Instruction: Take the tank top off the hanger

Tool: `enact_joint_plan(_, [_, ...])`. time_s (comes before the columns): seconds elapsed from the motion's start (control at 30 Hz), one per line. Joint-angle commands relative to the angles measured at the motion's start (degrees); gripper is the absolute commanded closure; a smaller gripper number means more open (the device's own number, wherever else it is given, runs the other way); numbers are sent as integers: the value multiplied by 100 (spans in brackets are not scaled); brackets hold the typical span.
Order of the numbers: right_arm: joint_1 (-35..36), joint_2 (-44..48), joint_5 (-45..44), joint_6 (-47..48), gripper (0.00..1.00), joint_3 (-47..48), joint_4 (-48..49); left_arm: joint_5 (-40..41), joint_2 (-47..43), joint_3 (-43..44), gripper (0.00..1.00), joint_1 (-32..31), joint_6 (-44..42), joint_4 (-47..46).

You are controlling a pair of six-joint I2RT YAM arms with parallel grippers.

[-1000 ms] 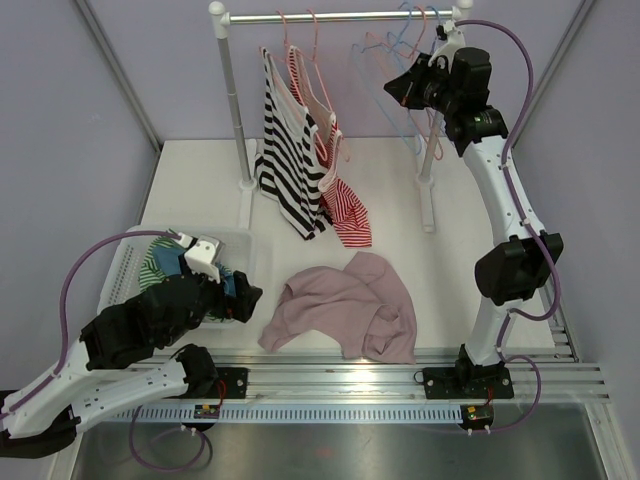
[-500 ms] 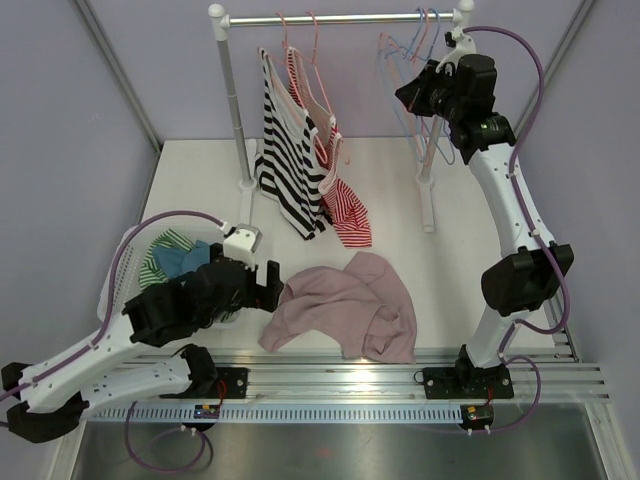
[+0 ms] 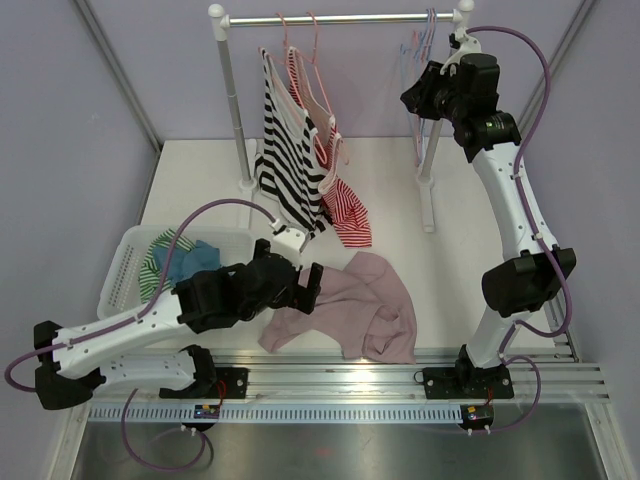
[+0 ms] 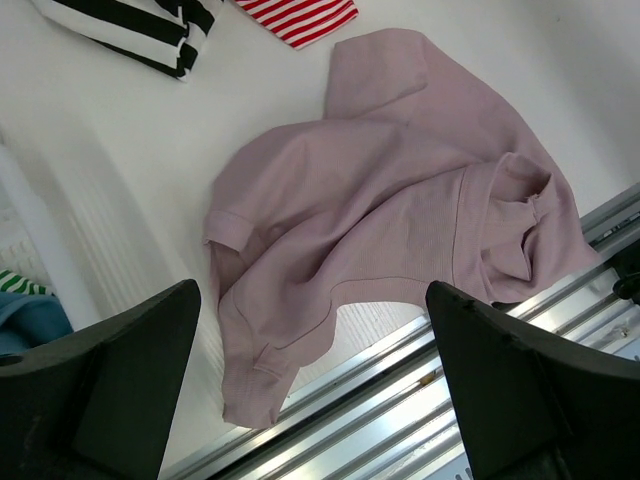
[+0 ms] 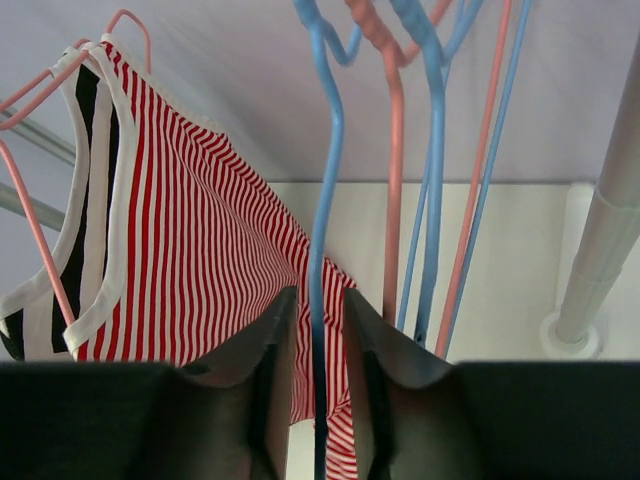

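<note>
A red-and-white striped tank top (image 3: 345,200) and a black-and-white striped one (image 3: 285,160) hang on pink hangers from the rail (image 3: 340,17). The red one also shows in the right wrist view (image 5: 190,250). My right gripper (image 3: 420,95) is up at the rail's right end. Its jaws (image 5: 317,330) are closed narrowly around the wire of an empty blue hanger (image 5: 322,200), to the right of the tank tops. My left gripper (image 3: 312,283) is wide open and empty, well above a pink shirt (image 4: 400,220) lying on the table.
A white basket (image 3: 125,265) with green-striped and blue clothes sits at the left. More empty pink and blue hangers (image 5: 430,150) bunch by the right post (image 5: 605,220). The left post (image 3: 235,110) stands just left of the tank tops. A metal rail (image 4: 420,400) runs along the near edge.
My left arm swung from the basket rightward to over the pink shirt. My right gripper moved right along the rail, and the empty hangers bunched at the right post.
</note>
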State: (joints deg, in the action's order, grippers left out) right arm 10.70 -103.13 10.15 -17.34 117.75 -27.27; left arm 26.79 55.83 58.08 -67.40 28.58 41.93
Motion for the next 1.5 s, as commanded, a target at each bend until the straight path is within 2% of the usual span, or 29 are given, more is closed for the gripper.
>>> enact_joint_plan(0.0, [-42, 302, 127, 38, 58, 248, -270, -59, 287, 291, 1, -72, -1, -449])
enact_joint_plan(0.2, [-42, 837, 636, 143, 38, 143, -490, -323, 973, 300, 1, -90, -176, -729])
enact_joint_plan(0.23, [-50, 926, 689, 239, 23, 99, -664, -393, 1156, 256, 1, -90, -221, -904])
enact_joint_plan(0.33, [-50, 1461, 1005, 345, 1, -294, -832, -639, 1490, 142, 1, -90, -344, -1301])
enact_joint_plan(0.6, [-42, 3675, 1437, 241, 1, -2210, -640, -1034, 3001, 256, 1, -90, -335, -2153])
enact_joint_plan(0.73, [-42, 4572, 1472, 267, 1, -2783, -718, -1132, 3705, 379, 1, -90, -318, -2391])
enact_joint_plan(0.87, [-50, 5485, 2015, 267, 1, -3284, -596, -1325, 4382, 458, 1, -90, -283, -2646])
enact_joint_plan(1.0, [-50, 5936, 2412, 301, 0, -3575, -499, -1220, 4884, 249, 3, -90, 68, -3066])
enact_joint_plan(1.07, [-50, 6102, 2430, 328, 1, -3584, -534, -1430, 5007, 81, 13, -90, 139, -3330])
enact_joint_plan(1.1, [-42, 6129, 2430, 372, 0, -3575, -569, -1474, 5051, 11, 33, -90, 165, -3349])
enact_joint_plan(1.13, [-42, 6173, 2421, 389, 1, -3584, -595, -1509, 5086, -25, 48, -98, 200, -3323])
enact_joint_plan(1.2, [-50, 6252, 2404, 398, 0, -3601, -596, -1483, 5025, -130, 89, -107, 306, -3323])
enact_joint_plan(1.23, [-42, 6287, 2404, 398, 0, -3619, -596, -1414, 4955, -235, 98, -116, 324, -3314])
enact_joint_plan(1.33, [-50, 6402, 2404, 372, 0, -3689, -552, -1151, 4429, -394, 100, -116, 403, -3078])
enact_joint_plan(1.47, [-41, 6481, 2334, 363, 1, -3768, -517, -343, 3096, -403, 100, -116, 613, -2202])
